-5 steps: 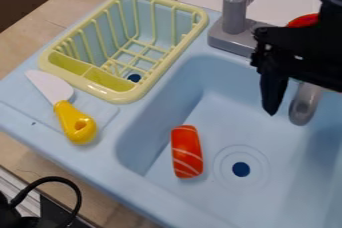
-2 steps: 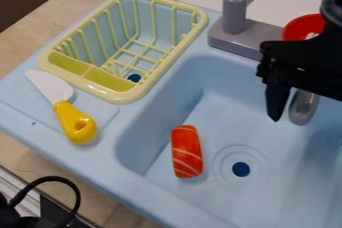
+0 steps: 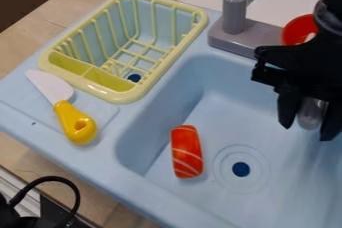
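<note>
The black gripper (image 3: 307,128) hangs over the right side of the blue sink, open, its two fingers spread apart. The end of the grey faucet (image 3: 310,114) shows between the fingers; whether they touch it I cannot tell. Down and to the left, an orange sushi-like piece with pale stripes (image 3: 186,152) lies on the sink floor, beside the drain. A toy knife (image 3: 75,122) with a yellow handle and white blade rests on the ledge left of the basin.
A yellow dish rack (image 3: 99,92) stands on the counter at the upper left. The faucet base (image 3: 235,42) rises behind the basin, with a red bowl-like object (image 3: 297,29) to its right. Black cables cross the top edge and lower left corner.
The gripper has turned, so both fingers now show apart, and it has shifted slightly right. A black cable has come lower at the top edge. The sushi-like piece and knife have stayed put.
</note>
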`<state>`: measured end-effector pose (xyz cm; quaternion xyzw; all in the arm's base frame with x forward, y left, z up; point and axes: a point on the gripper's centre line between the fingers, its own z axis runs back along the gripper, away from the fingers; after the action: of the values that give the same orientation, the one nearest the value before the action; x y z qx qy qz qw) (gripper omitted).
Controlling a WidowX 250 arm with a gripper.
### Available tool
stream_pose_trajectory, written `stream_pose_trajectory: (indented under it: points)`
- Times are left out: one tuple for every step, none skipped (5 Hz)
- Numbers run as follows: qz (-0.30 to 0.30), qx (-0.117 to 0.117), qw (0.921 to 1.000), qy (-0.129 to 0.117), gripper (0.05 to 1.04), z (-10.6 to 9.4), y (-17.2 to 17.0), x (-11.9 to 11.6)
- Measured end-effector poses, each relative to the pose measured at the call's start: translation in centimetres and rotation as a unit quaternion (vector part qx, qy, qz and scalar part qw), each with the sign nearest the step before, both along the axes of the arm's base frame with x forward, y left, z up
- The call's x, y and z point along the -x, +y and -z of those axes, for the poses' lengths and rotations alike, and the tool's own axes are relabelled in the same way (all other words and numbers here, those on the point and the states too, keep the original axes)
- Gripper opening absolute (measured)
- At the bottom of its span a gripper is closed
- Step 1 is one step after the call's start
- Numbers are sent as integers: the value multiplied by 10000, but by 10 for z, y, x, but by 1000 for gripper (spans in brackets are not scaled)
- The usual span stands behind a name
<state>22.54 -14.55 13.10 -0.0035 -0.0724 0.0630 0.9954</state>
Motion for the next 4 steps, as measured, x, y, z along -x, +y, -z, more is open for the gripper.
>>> stream_pose_trajectory:
  points:
    - [-54,-19,10000,17,354,3,1,1]
    - [-55,-17,10000,48,354,3,1,2]
    - [-43,-55,10000,46,354,-3,4,8]
    - [-141,6,9999,50,354,-13,8,18]
